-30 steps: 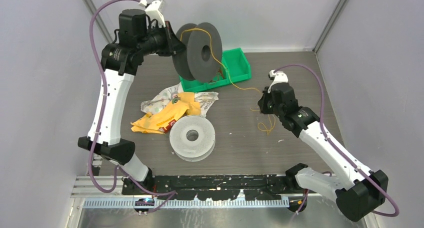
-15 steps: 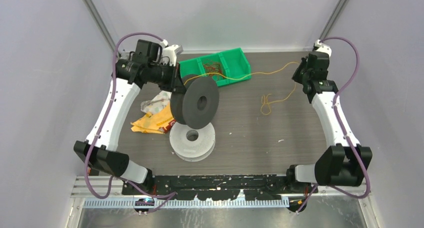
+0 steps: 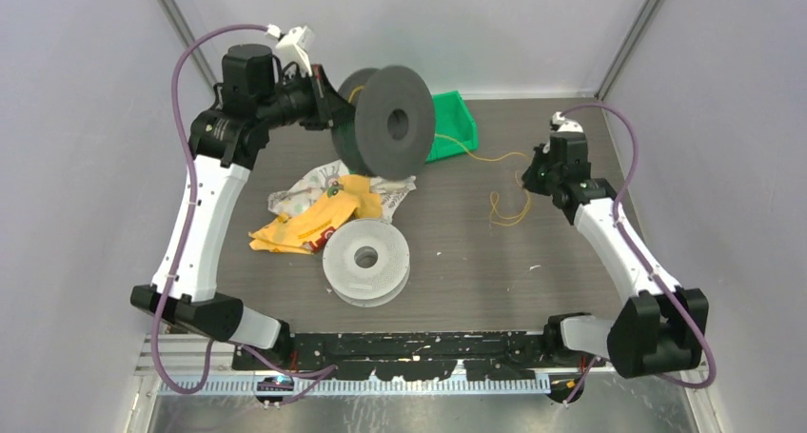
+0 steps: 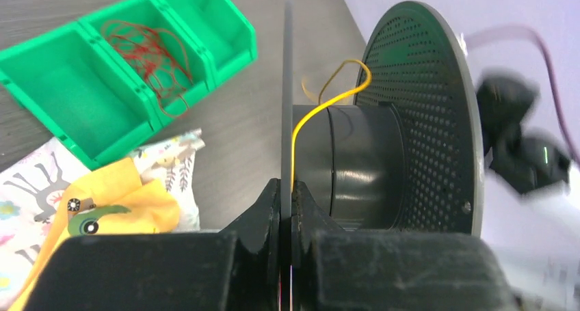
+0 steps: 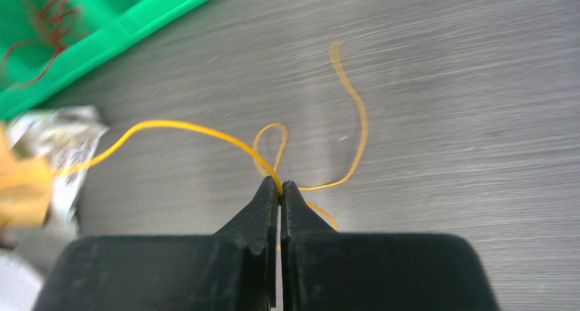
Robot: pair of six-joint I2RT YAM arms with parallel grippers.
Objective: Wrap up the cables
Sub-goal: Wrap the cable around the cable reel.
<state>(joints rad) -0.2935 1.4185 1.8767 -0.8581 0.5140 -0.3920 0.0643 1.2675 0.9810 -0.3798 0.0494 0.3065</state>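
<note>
Top external: dark wood-grain desk (image 3: 476,262), pale grey walls around it. Thin yellow cable (image 3: 487,156) runs from lifted dark spool (image 3: 385,119) across desk, loose loops near right arm. Spool hides part of green bin (image 3: 447,128).

Left wrist: left end effector (image 4: 286,191) pressed together on spool flange. Cable curls over hub. Tangled reddish-brown cables (image 4: 147,51) in bin. Right edge blurred.

Right wrist: right end effector (image 5: 280,186) pinching yellow cable. Left edge blurred.

Dark table (image 3: 476,262), green bin (image 3: 453,119), grey spool (image 3: 385,252), crumpled cloths (image 3: 314,214), looped yellow cable (image 5: 336,52)
</note>
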